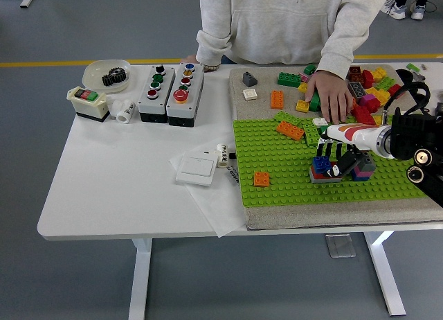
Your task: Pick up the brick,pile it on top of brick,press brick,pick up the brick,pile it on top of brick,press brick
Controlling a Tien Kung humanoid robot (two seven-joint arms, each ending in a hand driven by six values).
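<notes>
On the green baseplate (277,167), right of centre, stands a small stack: a blue brick on a red brick on a grey base brick (320,177), with a purple brick (359,173) and a dark grey one (367,163) beside it. My right hand (337,164) reaches in from the right and hangs over this stack. Its fingers (328,152) curl down between the blue and purple bricks. A lone orange brick (261,179) sits on the plate's left part. The left arm is out of view.
A person stands at the far side, one hand (328,93) resting on loose bricks (370,84) on the beige mat (257,107). Orange and green bricks (294,130) lie at the plate's top edge. Button boxes (170,91), a switch (195,169) and a bowl (106,75) occupy the table's left.
</notes>
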